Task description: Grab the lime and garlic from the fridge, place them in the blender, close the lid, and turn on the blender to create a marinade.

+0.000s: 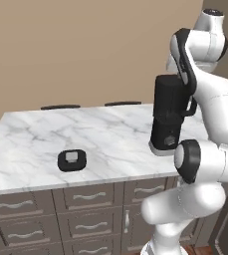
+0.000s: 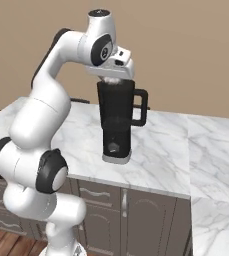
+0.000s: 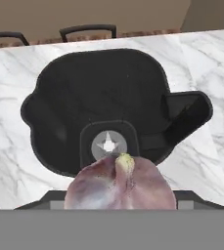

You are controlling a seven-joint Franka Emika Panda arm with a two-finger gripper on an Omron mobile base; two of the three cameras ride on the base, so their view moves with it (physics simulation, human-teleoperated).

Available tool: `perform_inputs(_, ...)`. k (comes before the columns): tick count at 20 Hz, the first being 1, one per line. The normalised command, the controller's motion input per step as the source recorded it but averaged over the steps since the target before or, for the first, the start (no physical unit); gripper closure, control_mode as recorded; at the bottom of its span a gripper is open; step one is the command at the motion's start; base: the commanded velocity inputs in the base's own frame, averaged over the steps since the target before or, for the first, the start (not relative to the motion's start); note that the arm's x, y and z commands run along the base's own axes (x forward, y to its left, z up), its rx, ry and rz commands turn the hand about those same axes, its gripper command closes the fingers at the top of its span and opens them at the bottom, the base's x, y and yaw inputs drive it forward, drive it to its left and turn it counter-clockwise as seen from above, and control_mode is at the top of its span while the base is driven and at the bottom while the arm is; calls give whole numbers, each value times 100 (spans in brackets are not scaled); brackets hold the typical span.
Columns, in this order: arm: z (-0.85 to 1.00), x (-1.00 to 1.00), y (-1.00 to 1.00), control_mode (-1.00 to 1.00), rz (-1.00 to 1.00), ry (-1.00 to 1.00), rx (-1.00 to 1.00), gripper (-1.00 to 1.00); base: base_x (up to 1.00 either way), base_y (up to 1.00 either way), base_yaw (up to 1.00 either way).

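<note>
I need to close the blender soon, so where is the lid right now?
In the left base view the lid lies flat on the marble counter near its front edge, well left of the blender and apart from it.

Home kitchen, rendered.
I see a marble-topped counter [image 1: 46,134] over grey drawers [image 1: 88,196] and cabinet doors [image 2: 153,220] with curved handles, a black blender [image 2: 117,122] standing on it, chair backs [image 3: 87,30] behind, and a plain tan wall [image 1: 85,45].
</note>
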Motion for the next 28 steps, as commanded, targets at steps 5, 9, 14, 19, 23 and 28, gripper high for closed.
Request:
perform_inputs(5, -50, 68, 0, -100, 0, 11, 0, 100, 0, 0, 0)
perform_inputs(9, -26, 26, 0, -100, 0, 14, 0, 100, 0, 0, 0)
perform_inputs(14, -17, 2, 0, -100, 0, 11, 0, 100, 0, 0, 0)
perform_inputs(19, 0, 4, 0, -100, 0, 0, 0, -100, 0, 0, 0)
perform_inputs(23, 16, 0, 0, -100, 0, 0, 0, -100, 0, 0, 0)
perform_inputs(28, 38, -1, 13, -100, 0, -1, 0, -100, 0, 0, 0)
